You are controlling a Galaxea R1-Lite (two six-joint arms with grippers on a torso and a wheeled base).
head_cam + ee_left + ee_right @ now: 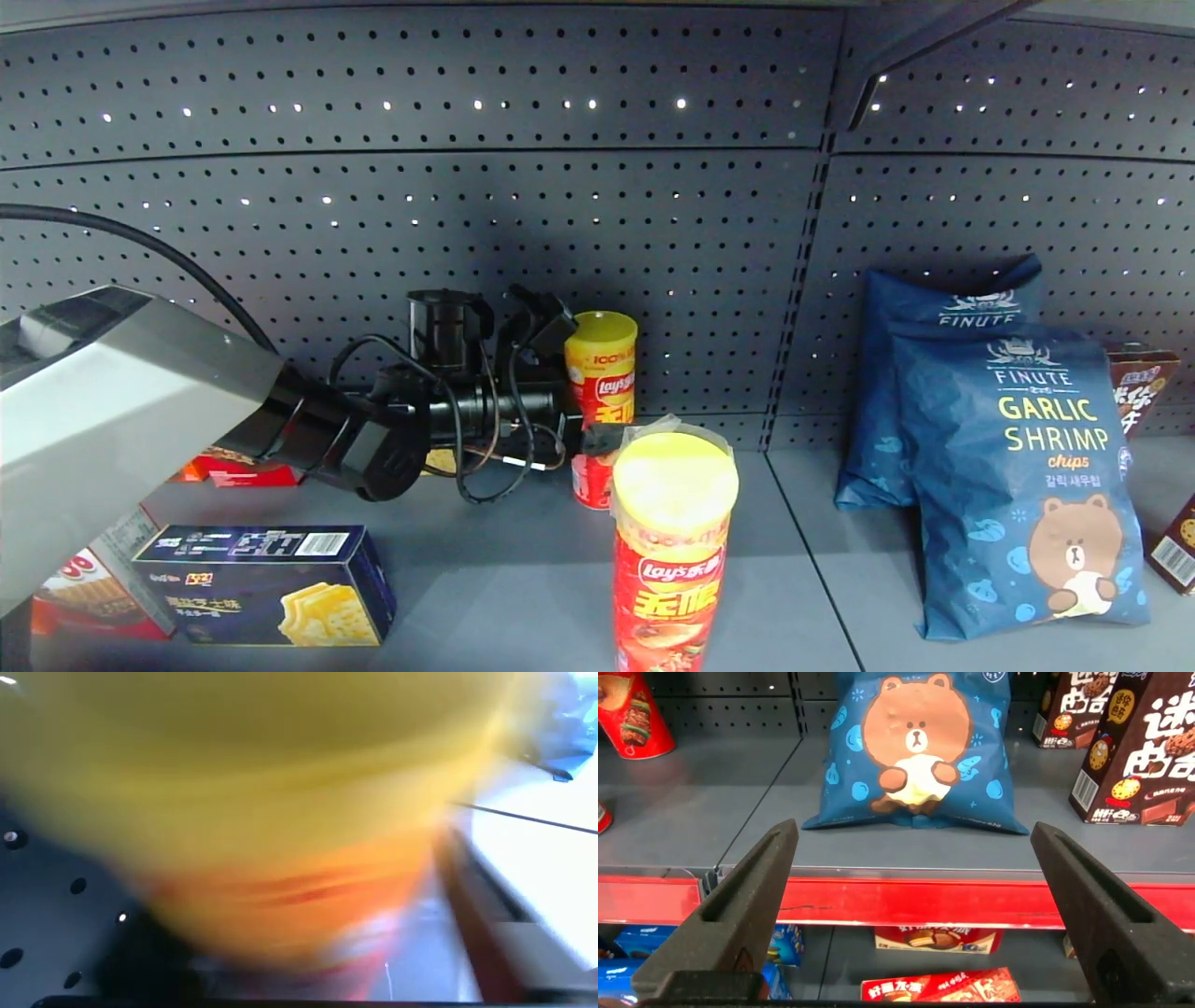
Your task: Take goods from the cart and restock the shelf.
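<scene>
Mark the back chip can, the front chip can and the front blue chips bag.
back chip can (602, 383), head view, label under the lid.
front chip can (674, 565), head view, middle of label.
front blue chips bag (1018, 485), head view, front panel centre.

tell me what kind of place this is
Probably a shop aisle, or a mock-up of one: grey pegboard-backed shelving, packaged snacks such as chip cans and blue chips bags, and a red rail along the shelf edge.

A blurred can (280, 793), yellow above and orange-red below, looms very close; a perforated panel (37, 887) lies beside it.
</scene>
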